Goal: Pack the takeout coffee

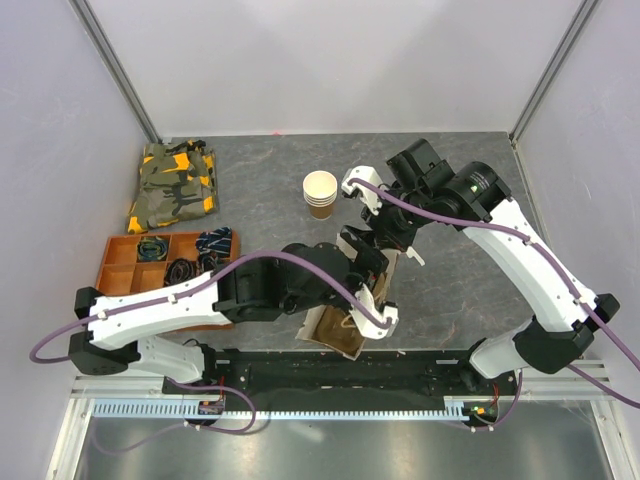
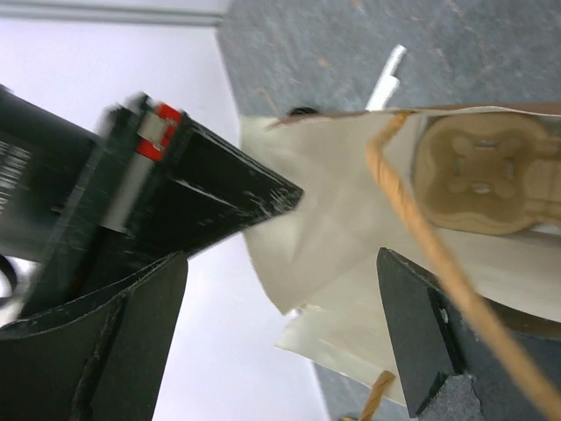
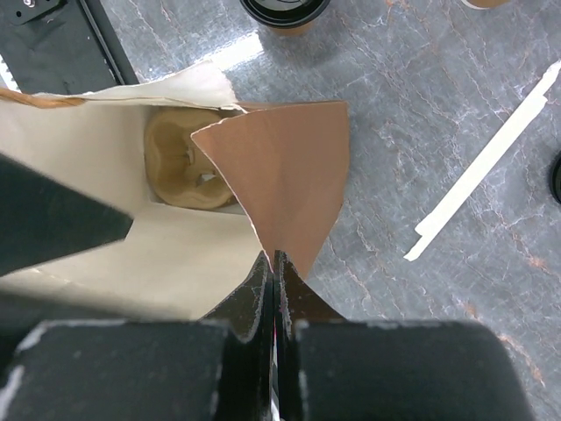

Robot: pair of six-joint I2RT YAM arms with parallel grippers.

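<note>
Grey marbled table (image 1: 470, 200), boxed in by plain white walls (image 1: 330, 60) with aluminium frame posts (image 1: 115, 65) at the corners.

On my overhead view the far left holds a folded camouflage cloth (image 1: 175, 185). Just nearer is an orange organiser tray (image 1: 125, 250) with dark cables in some compartments. A stack of cups (image 1: 320, 193) stands mid-table. A white stick (image 3: 482, 167) lies flat to the right of the paper bag (image 3: 289, 167).

The bag sits between the arms with its mouth open. Inside I see cream lining, a pulp cup carrier (image 3: 180, 167) at the bottom and a twine handle (image 2: 421, 228) across the opening. Both wrists crowd over the bag and block much of the overhead view.

The right gripper (image 3: 274, 263) is pinched tight on the brown flap at the bag's rim. The left gripper (image 2: 280, 263) is spread wide with nothing clamped, the bag's lining showing between its fingers.

The takeout coffee (image 3: 285, 9) stands upright on the table outside the bag, black lid on, cropped at the top of the right wrist view. It is beyond the bag's mouth, apart from the right gripper. Overhead I cannot pick it out beneath the left arm.
</note>
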